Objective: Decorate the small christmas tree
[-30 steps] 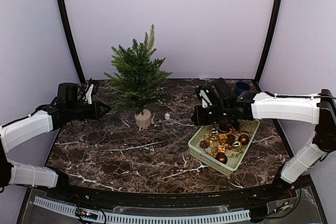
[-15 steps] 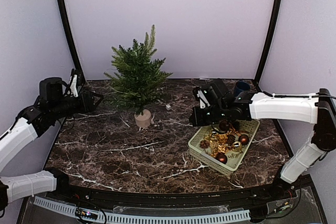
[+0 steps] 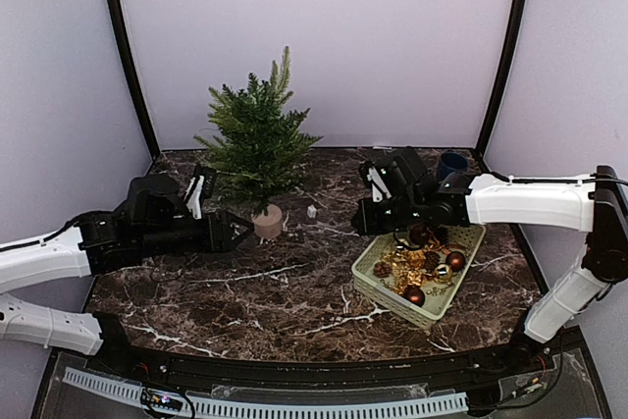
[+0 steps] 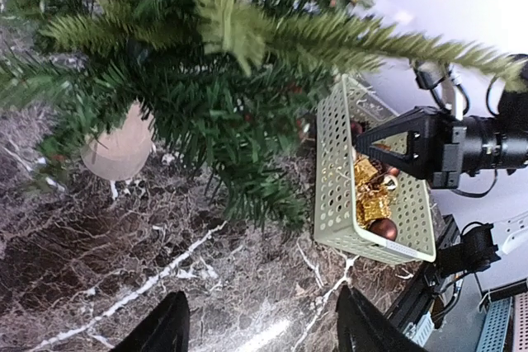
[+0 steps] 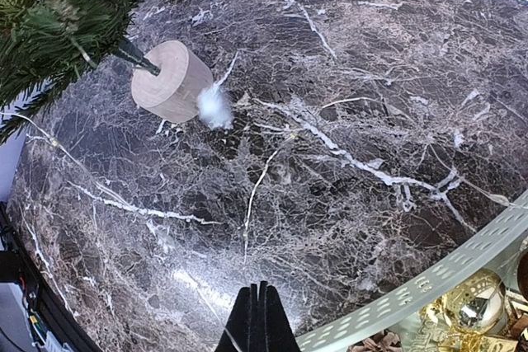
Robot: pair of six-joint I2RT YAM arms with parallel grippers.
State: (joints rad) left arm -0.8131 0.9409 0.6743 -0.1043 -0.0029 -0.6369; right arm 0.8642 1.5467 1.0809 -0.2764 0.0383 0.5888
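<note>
We see the small christmas tree [image 3: 257, 139] standing upright in its beige pot [image 3: 268, 221] toward the back left of the marble table [image 3: 294, 291], well apart from the pale slotted basket [image 3: 365, 285] of brown and gold baubles [image 3: 414, 294] on the right. No ornament shows on its branches. The left gripper [image 4: 264, 331] hovers well above the table, its jaws spread wide with nothing between them. The right gripper [image 5: 257, 315] is pressed fully closed and empty, poised near the basket's far end. We judge the tree light and top-heavy on that narrow base — easy to tip with a sideways nudge. Its needle branches look soft and springy and would give under a squeeze, so we would steady it by the stiff pot or short trunk, not the foliage. A small white tuft [image 5: 214, 106] shows to the right of the pot.
</note>
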